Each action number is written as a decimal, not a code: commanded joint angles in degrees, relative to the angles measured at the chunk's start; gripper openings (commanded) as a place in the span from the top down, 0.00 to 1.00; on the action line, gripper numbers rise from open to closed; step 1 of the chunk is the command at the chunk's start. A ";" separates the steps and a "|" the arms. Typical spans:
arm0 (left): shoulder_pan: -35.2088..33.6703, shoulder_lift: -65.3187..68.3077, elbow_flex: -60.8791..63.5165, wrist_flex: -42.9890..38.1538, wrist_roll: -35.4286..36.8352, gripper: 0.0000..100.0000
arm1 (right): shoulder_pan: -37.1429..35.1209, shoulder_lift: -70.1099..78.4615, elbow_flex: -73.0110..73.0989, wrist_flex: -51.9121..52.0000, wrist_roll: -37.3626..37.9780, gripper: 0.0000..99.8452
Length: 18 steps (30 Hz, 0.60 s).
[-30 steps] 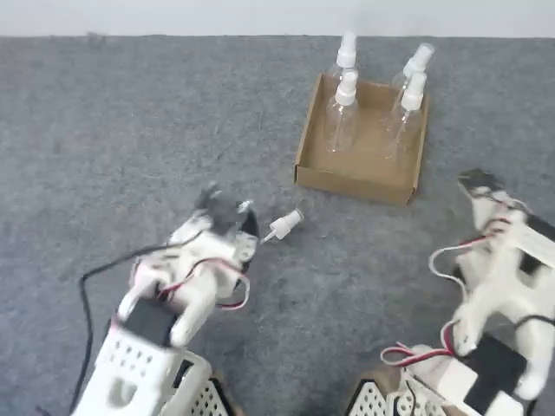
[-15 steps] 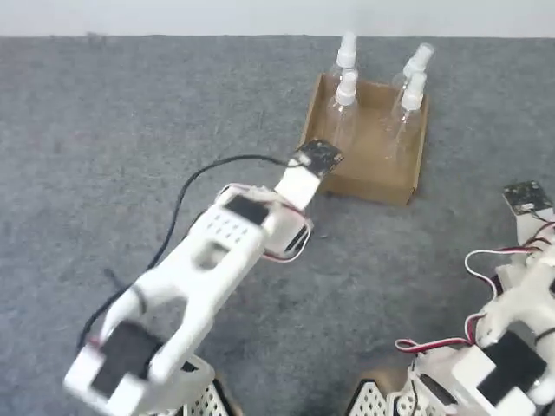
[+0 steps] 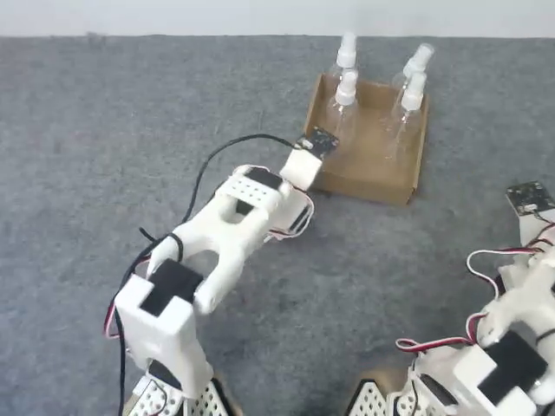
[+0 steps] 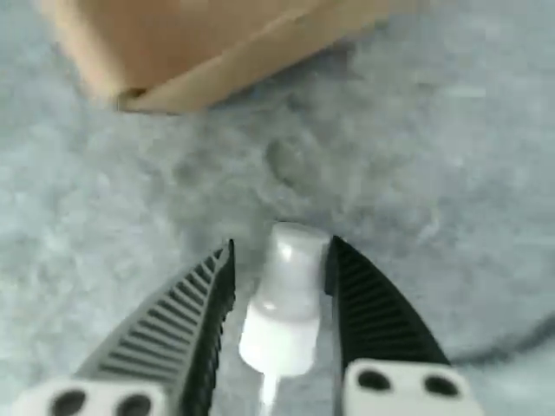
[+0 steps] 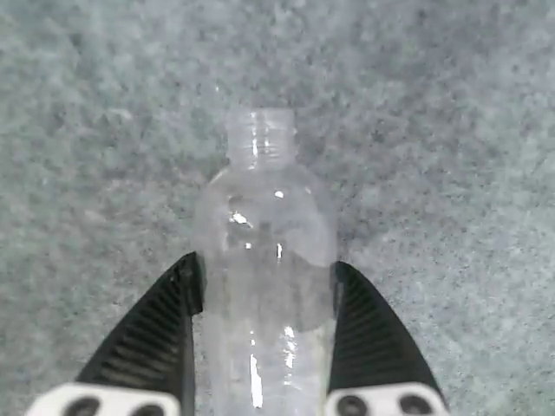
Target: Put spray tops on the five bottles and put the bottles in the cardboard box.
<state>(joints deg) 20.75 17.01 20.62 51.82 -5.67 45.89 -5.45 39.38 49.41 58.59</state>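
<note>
Black ribbed jaws of the left gripper (image 4: pixel 279 260) stand narrow, closed in on either side of a white plastic spray top (image 4: pixel 282 303). Its smooth, rounded head lies toward the fingertips and a thin stem points back toward the wrist. It sits over fuzzy grey carpet (image 4: pixel 451 156), near a corner of the plain brown cardboard box (image 4: pixel 217 43). The right gripper (image 5: pixel 266 264) is closed further, both smooth black jaws pressed against the sides of a clear, glossy plastic bottle (image 5: pixel 264 217) whose threaded neck is open and bare. In the high view the white left arm (image 3: pixel 234 225) stretches out to the near left corner of the shallow, square box, while the right arm (image 3: pixel 512 321) is folded back at the table's near right. Four clear capped bottles (image 3: pixel 345 108) stand upright at the box, the nearer two plainly inside. I cannot tell whether the farther two are inside or just behind its far wall.
</note>
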 commanded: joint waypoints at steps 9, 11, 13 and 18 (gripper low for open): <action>-0.62 -3.96 -2.51 4.84 -1.85 0.99 | 1.27 1.63 0.26 -0.75 0.79 0.99; -0.97 -6.68 -1.54 5.63 -1.85 0.99 | 1.27 1.63 0.26 -0.75 0.79 0.99; -1.05 -10.29 0.84 5.80 -1.76 0.99 | 1.27 1.63 0.26 -0.75 0.79 0.99; -1.23 -20.40 10.24 5.45 0.35 0.99 | 1.19 1.19 0.26 -0.57 0.79 0.99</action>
<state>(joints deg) 20.04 7.25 25.89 56.92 -7.08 45.89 -5.45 39.38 49.41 58.59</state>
